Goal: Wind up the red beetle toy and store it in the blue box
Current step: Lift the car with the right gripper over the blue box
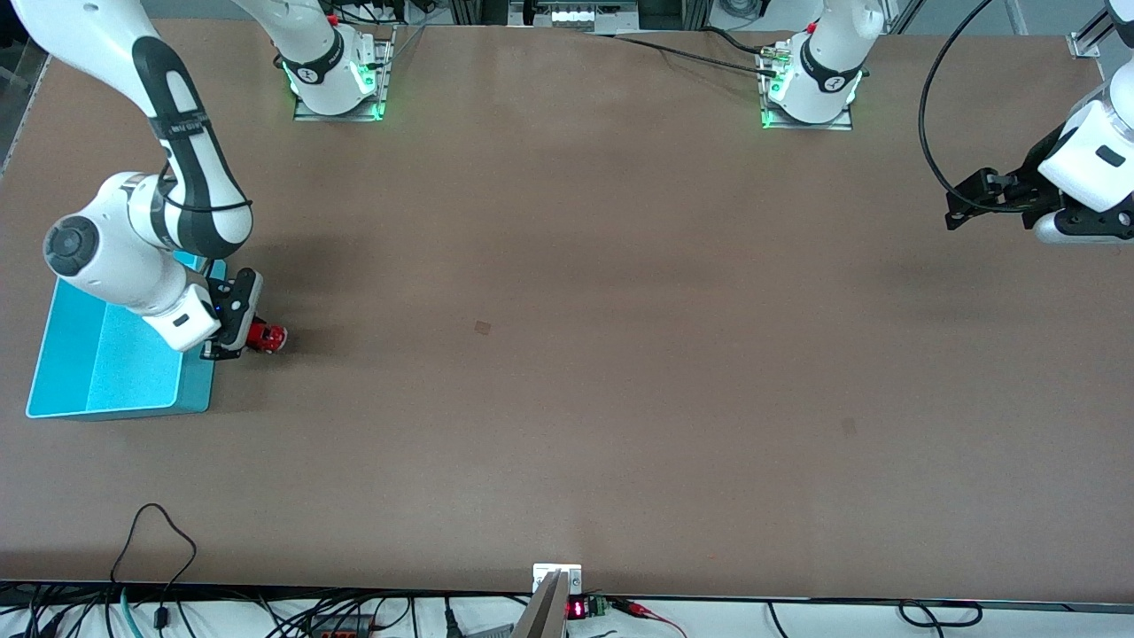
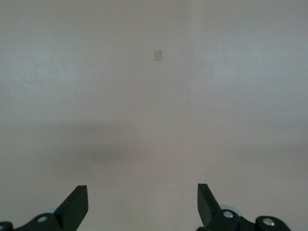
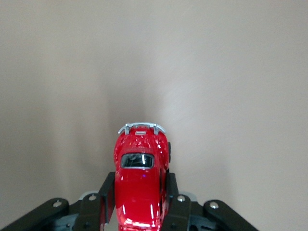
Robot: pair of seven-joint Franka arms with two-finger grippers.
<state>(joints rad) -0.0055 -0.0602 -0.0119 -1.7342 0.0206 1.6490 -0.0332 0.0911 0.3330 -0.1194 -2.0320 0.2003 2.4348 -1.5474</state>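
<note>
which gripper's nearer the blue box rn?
Right. The right gripper is beside the blue box, shut on the red beetle toy. The left gripper waits open over the left arm's end of the table.

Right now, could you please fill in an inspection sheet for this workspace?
Surface: brown table, bare but for a few small marks.
Job's things: red beetle toy held over the table beside the blue box, at the right arm's end; nothing seen in the visible part of the box.
Clutter: nothing seen.
Grippers: right gripper shut on the red beetle toy's sides, raised over the table; left gripper open, holding nothing, waiting over the left arm's end of the table.
Cables: black cable looping to the left arm; more cables along the table's edges.
Surroundings: both arm bases lit green.
</note>
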